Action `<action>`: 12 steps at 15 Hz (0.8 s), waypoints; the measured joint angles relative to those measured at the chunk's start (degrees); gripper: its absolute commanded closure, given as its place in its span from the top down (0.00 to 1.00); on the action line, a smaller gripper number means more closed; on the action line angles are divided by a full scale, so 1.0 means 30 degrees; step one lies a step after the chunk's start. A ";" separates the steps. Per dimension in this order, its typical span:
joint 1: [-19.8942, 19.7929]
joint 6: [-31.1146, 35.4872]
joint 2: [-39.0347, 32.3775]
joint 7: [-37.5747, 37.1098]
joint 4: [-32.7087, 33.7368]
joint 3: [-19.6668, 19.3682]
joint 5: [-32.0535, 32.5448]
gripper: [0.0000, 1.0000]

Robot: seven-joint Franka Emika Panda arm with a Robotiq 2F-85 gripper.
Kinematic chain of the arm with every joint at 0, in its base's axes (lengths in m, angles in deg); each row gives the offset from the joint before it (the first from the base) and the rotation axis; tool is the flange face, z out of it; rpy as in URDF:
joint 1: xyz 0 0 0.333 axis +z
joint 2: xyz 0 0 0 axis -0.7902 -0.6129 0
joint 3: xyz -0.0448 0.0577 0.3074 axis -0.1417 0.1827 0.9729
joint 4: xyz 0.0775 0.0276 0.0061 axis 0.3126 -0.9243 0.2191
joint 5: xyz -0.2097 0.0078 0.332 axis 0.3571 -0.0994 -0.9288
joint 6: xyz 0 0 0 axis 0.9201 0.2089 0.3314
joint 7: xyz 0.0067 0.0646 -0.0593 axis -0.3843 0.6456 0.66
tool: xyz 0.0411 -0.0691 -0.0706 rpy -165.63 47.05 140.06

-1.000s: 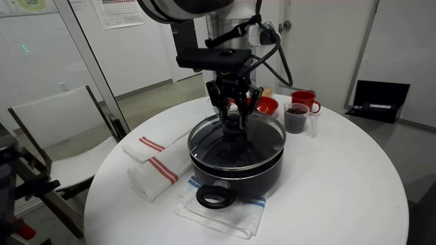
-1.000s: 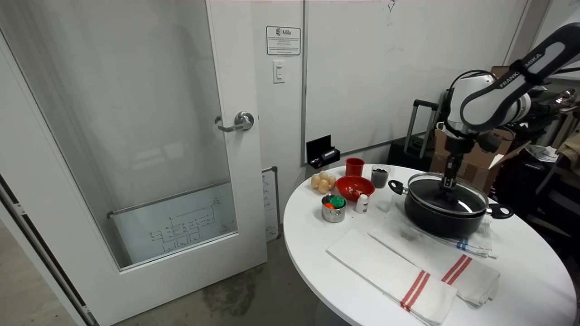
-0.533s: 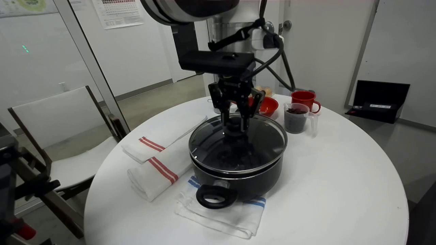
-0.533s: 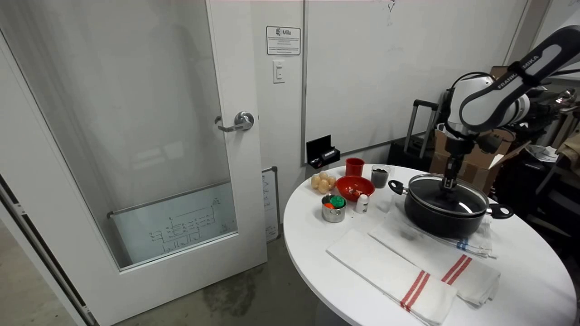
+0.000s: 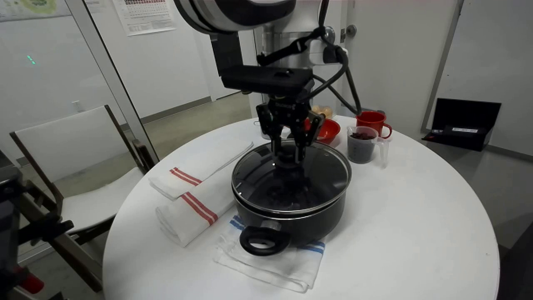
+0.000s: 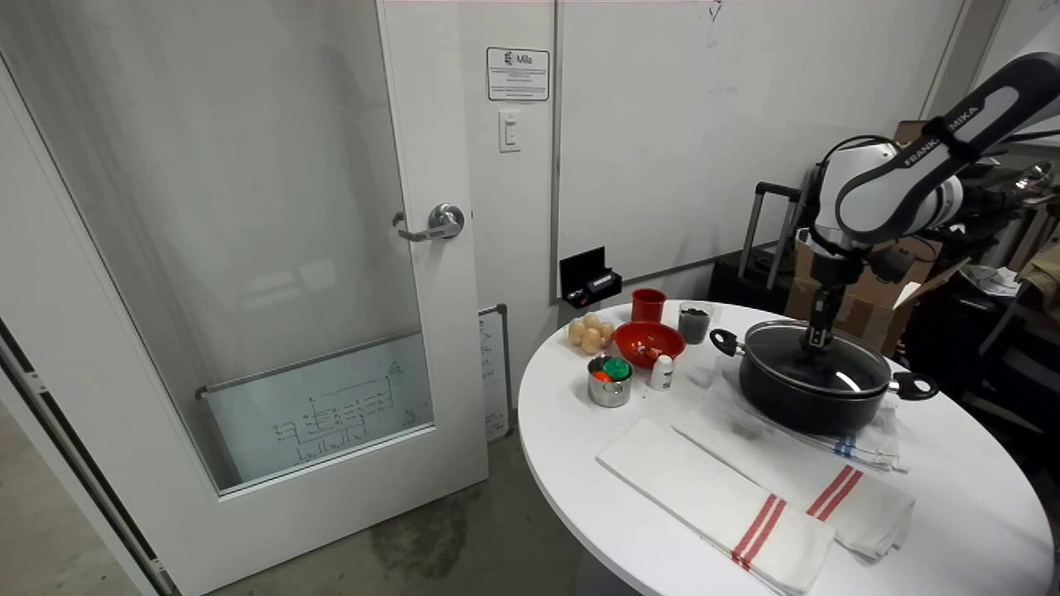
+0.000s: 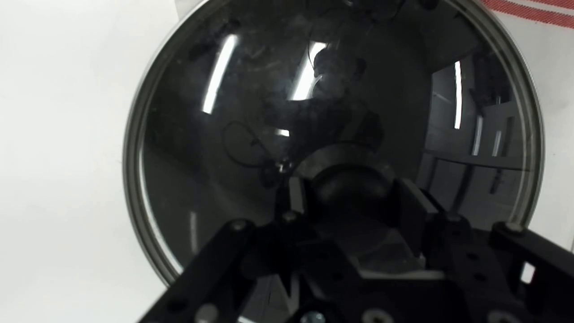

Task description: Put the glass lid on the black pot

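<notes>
The glass lid (image 5: pixel 266 187) is clear with a metal rim and black knob. It lies nearly level over the black pot (image 5: pixel 308 229) in both exterior views, where the lid (image 6: pixel 853 364) and pot (image 6: pixel 795 407) also show. In an exterior view, the rim looks slightly off-centre toward the right, with a thin dark gap at the front; contact with the pot is unclear. My gripper (image 5: pixel 288 156) points down with its fingers on both sides of the knob. In the wrist view, the knob fills the jaws (image 7: pixel 352 202), and the lid (image 7: pixel 251 134) hides most of the pot.
The pot stands on a blue-striped towel (image 5: pixel 270 266). Red-striped towels (image 5: pixel 195 208) lie beside it. A measuring cup (image 5: pixel 361 146), red mug (image 5: pixel 372 121), red bowl (image 6: pixel 650 343), metal cup (image 6: pixel 609 385) and white bottle (image 6: pixel 662 372) stand on the round table (image 5: pixel 416 216).
My gripper and the lid have moved down a little and slightly right in an exterior view. The gap between lid and pot has narrowed. The pot has not moved.
</notes>
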 measured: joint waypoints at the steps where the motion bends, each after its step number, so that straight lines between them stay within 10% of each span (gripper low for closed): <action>1: 0.0001 -0.0021 -0.0030 0.0000 0.0031 0.0010 0.0000 0.25; 12: 0.0021 -0.0270 -0.0238 0.0001 0.0237 0.0063 0.0000 0.25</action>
